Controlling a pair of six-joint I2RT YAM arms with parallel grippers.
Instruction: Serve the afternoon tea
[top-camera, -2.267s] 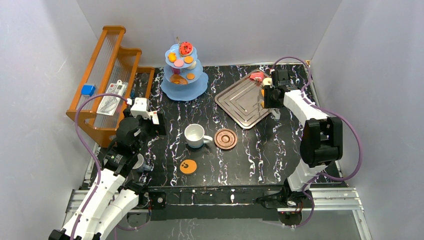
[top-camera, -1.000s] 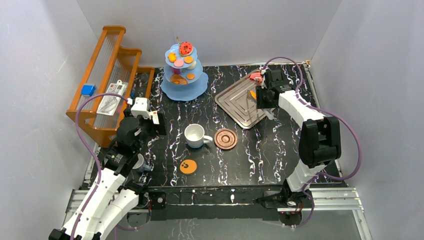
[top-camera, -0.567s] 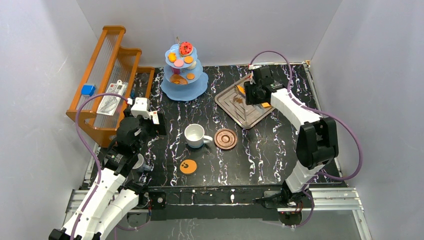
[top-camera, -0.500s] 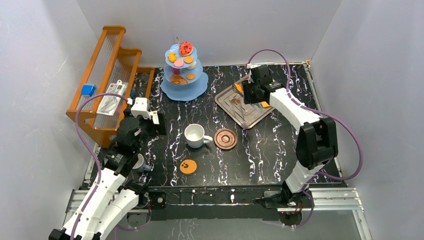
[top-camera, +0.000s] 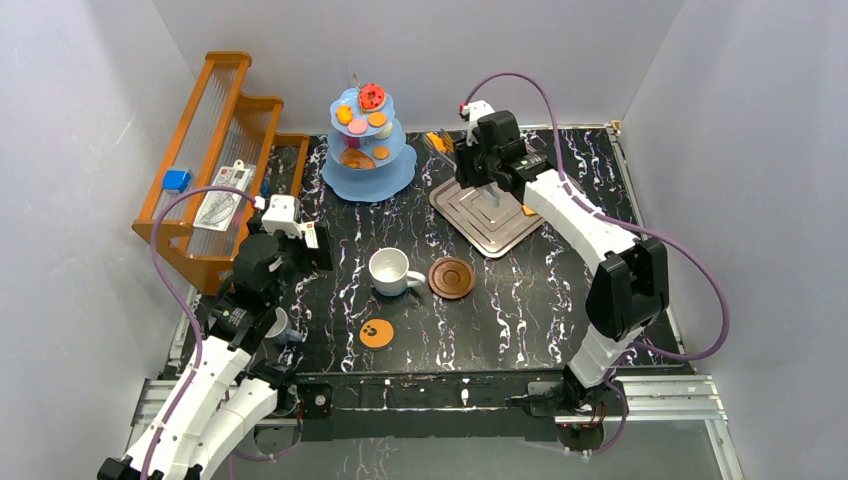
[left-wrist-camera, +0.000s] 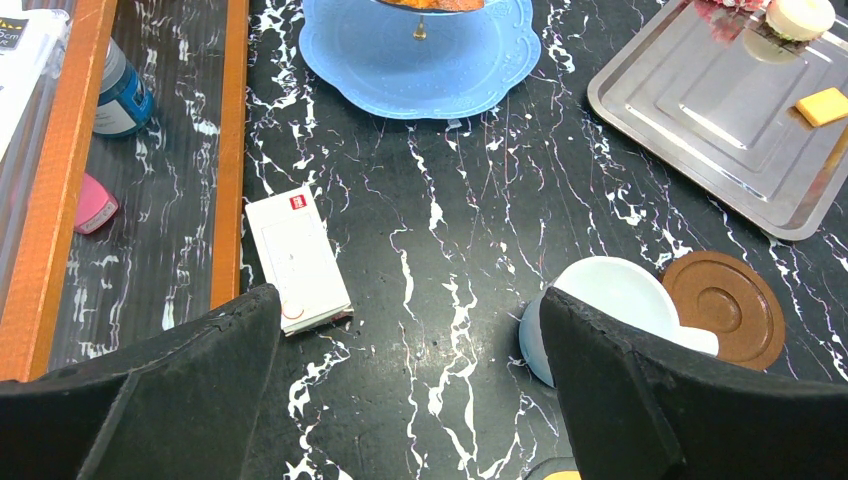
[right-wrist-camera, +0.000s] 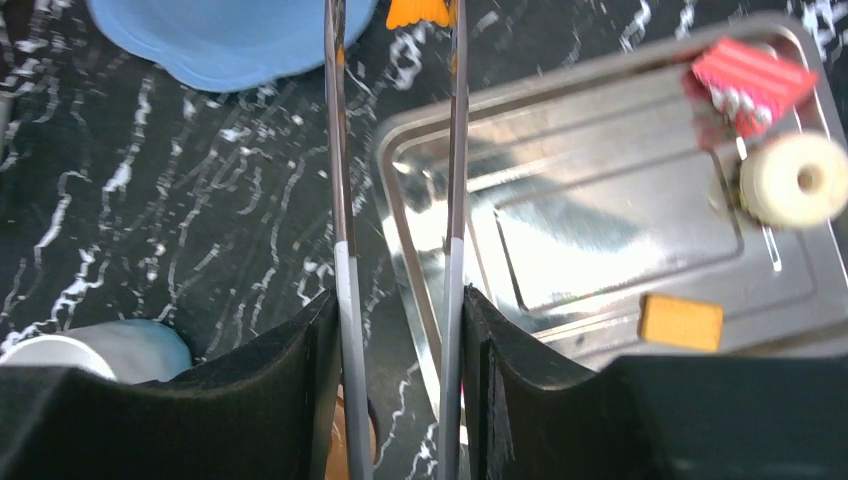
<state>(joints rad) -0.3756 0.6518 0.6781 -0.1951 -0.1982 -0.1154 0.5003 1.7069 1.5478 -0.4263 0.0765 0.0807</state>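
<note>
Black, white-veined tabletop (top-camera: 520, 300) sits inside plain white walls. Over it we see that the right arm has swung away from the far right corner, where it was working over the silver tray (top-camera: 480, 230) a moment ago. It now reaches toward the middle of the far edge. The right gripper (right-wrist-camera: 398, 300) is clenched on a pair of metal tongs (right-wrist-camera: 345, 200), whose tips pinch an orange pastry (right-wrist-camera: 422, 12). That pastry hangs above the tabletop between the tray and the light-blue stand (top-camera: 385, 185), close to the stand's bottom tier but not yet over it. We read this as a carry in mid-course: one more pastry is off the tray and needs setting on a tier. A red pastry (right-wrist-camera: 752, 85), a white donut (right-wrist-camera: 795, 180) and a flat orange biscuit (right-wrist-camera: 681, 322) lie on the tray, so the transfers are not finished. The stand's upper tiers already bear several pastries. The left gripper (left-wrist-camera: 410, 300) hovers released and empty near the left edge, unmoved over the last seconds. The white mug (top-camera: 388, 271) stands on the tabletop beside its brown saucer (top-camera: 451, 278), not on it. The orange paw-print coaster (top-camera: 376, 333) lies bare toward the near edge, and the small grey cup (top-camera: 278, 325) sits apart from it by the left arm. We judge both pairings remain to be done.
</note>
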